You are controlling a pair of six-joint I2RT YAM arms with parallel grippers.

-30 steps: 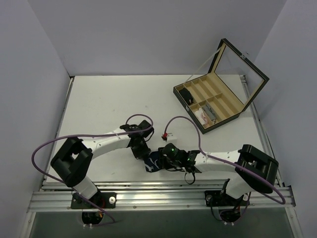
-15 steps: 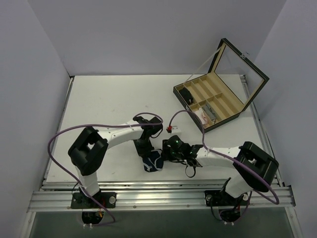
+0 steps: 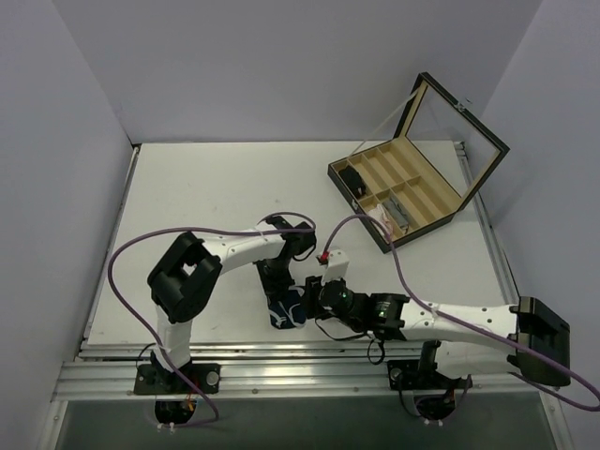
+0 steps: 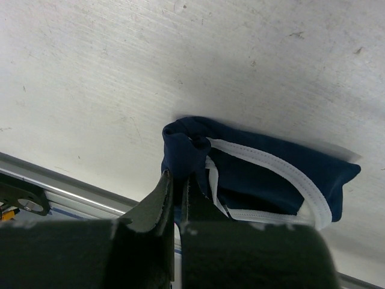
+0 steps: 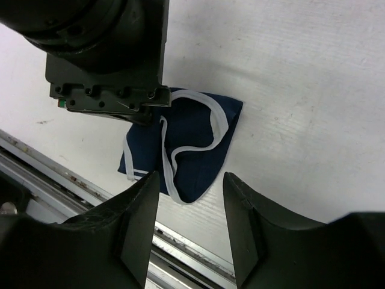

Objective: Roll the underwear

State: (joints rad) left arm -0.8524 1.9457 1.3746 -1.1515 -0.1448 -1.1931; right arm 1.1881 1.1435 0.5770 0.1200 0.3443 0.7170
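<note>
Top view: the underwear (image 3: 287, 309) lay low centre on the table (image 3: 187, 206), between the left gripper (image 3: 279, 296) and the right gripper (image 3: 313, 300). Left wrist view — fingers (image 4: 157, 198) pressed together, pinching the garment's bunched navy corner. Right wrist view — fingers (image 5: 141, 211) stood apart and empty, the garment just beyond them.

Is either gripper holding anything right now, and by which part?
The left gripper pinches the underwear by a bunched corner of its fabric. The right gripper is open above it, holding nothing.
</note>
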